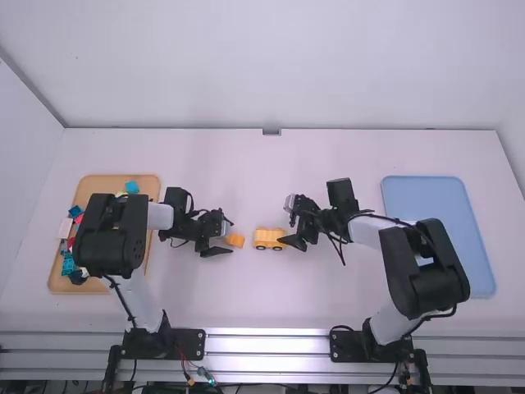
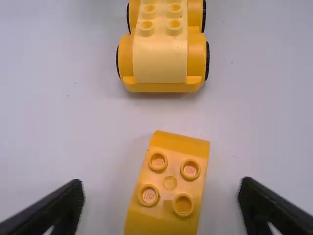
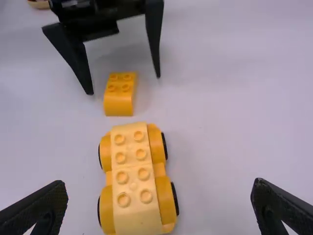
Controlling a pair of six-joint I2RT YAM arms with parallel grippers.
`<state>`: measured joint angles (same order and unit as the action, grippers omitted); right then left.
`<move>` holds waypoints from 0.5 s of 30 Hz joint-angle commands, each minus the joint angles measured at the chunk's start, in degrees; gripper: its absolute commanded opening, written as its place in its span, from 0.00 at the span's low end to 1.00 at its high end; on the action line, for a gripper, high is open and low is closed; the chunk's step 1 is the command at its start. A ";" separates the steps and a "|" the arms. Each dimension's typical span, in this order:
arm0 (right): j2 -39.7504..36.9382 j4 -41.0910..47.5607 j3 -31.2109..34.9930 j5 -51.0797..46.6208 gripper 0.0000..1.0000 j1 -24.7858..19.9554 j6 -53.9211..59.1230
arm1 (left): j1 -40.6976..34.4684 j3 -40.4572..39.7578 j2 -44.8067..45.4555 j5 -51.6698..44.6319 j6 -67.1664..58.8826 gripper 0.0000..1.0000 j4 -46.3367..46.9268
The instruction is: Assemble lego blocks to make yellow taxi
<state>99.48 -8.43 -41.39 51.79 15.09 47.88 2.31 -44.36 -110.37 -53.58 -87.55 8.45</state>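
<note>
In the high view my left gripper (image 1: 223, 235) stands open around the orange-yellow curved block (image 1: 235, 240), which lies on the table. The same block (image 2: 168, 188) sits between the spread fingers of my left gripper (image 2: 164, 208) in the left wrist view, studs up, not touched by them. Just right of it stands the yellow wheeled car body (image 1: 268, 238), with lighter yellow blocks (image 3: 134, 178) on top. My right gripper (image 1: 294, 228) is at the car's right side; in the right wrist view my right gripper (image 3: 160, 205) is open, the car between its fingers but touching neither.
A wooden tray (image 1: 98, 185) with several coloured blocks lies at the far left, partly under the left arm. A blue tray (image 1: 426, 187) lies at the right, beside the right arm. The car and block are mid-table between the two grippers.
</note>
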 commanded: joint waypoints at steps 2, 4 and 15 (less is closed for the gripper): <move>-0.22 -0.81 -0.96 2.19 0.99 -0.15 -1.73 | -0.04 0.20 -0.46 -1.44 -1.01 0.69 -0.09; -0.22 -0.81 -0.96 2.19 0.99 -0.13 -1.36 | -0.04 0.28 -0.55 -1.42 -1.01 0.63 -0.09; -0.35 -3.34 -0.98 2.25 0.99 -0.13 -3.04 | -0.04 -0.48 -3.13 -1.49 -0.87 0.51 0.15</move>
<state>99.48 -11.81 -41.39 52.80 15.09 45.28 2.31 -44.36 -112.64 -54.70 -87.94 8.34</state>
